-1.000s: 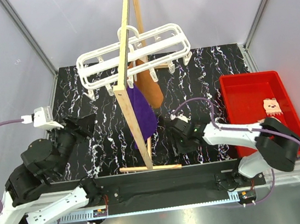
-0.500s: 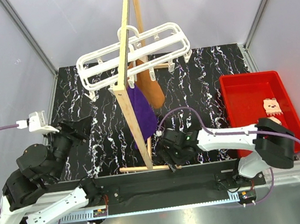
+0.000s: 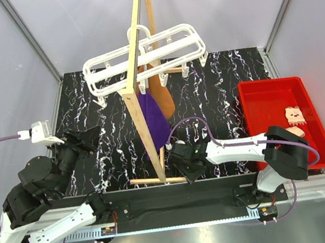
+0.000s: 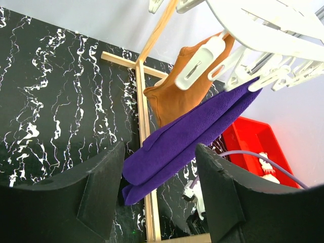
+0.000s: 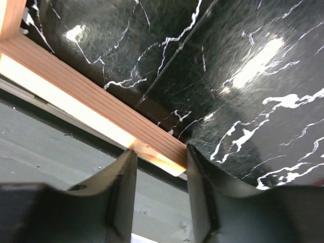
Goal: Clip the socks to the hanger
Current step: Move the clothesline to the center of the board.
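Note:
One sock (image 3: 295, 116), beige cuff and red foot, lies in the red tray (image 3: 257, 115), far from both grippers; the left wrist view shows the sock (image 4: 266, 168) too. The white hanger (image 3: 142, 58) hangs by its hook on the wooden stand (image 3: 139, 100), its clips dangling (image 4: 195, 66). My right gripper (image 3: 185, 169) is low at the stand's foot, with its fingers on either side of the right end of the foot bar (image 5: 152, 147); the gripper (image 5: 159, 154) touches it on both sides. My left gripper (image 3: 84, 141) is open and empty (image 4: 159, 152), aimed at the hanging cloths.
A purple cloth (image 3: 153, 122) and a brown cloth (image 3: 162, 94) hang from the hanger's clips beside the stand's post. The stand's foot bar (image 3: 158, 181) lies close to the mat's near edge. The red tray sits at the right side of the black marbled mat (image 3: 102, 117).
My right gripper moved slightly toward the mat's near edge at the end of the stand's foot bar and narrowed onto it. The stand stayed almost where it was. My left arm drew back a little.

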Motion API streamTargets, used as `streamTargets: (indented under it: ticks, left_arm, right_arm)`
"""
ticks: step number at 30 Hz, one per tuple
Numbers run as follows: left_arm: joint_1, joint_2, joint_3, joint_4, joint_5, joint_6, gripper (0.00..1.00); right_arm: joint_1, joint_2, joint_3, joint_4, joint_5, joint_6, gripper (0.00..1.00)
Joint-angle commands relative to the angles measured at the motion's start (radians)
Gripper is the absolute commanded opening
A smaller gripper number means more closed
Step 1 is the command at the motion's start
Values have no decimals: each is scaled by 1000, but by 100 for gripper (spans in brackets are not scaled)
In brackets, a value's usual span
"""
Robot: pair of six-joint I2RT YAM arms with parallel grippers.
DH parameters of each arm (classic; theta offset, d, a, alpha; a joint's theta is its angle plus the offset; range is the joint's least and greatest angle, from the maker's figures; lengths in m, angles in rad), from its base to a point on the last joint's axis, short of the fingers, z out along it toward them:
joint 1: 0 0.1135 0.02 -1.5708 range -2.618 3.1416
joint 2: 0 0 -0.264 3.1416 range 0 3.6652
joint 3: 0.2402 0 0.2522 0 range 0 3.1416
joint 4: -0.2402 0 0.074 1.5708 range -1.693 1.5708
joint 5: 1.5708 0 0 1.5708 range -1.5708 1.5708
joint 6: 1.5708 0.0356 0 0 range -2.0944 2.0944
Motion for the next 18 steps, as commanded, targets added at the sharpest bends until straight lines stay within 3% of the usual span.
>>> streamTargets:
  ticks: [1, 11, 14, 17, 18]
  left_arm:
    - [-4, 5, -1, 32, -16, -3, 63]
    - [-4, 11, 5, 35, -7, -7, 63]
    - [-4, 8, 10, 24, -8, -12, 63]
    - [-4, 4, 8, 33, -13, -15, 63]
    - [-4, 5, 8, 42, -13, -10, 63]
  right_arm:
    - [-7, -48, 36, -10, 123, 38, 38]
    - [-58, -60, 3, 0, 120, 61, 39]
    - [-59, -59, -2, -18, 119, 81, 45]
    - [-58, -72, -4, -35, 117, 101, 61]
    - [-58, -79, -4, -41, 120, 106, 70]
